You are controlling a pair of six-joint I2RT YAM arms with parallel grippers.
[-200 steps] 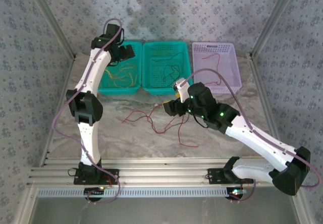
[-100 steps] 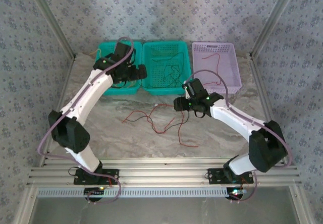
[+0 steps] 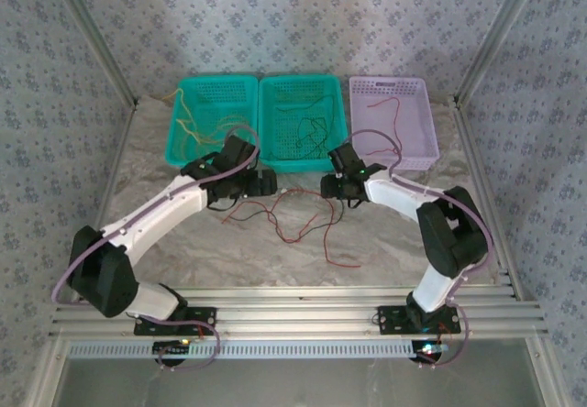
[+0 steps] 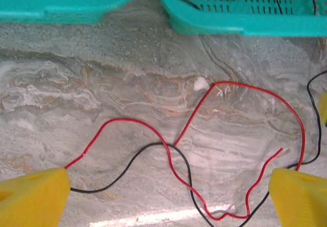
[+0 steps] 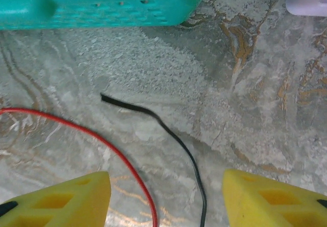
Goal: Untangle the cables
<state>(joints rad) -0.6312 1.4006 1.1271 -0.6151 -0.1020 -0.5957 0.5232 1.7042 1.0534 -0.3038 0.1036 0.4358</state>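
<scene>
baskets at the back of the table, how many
3, in a row: left teal basket, middle teal basket beside it, lilac basket on the right. None seems hidden.

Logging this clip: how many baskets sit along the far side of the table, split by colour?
Teal baskets: 2
Lilac basket: 1
Total: 3
</scene>
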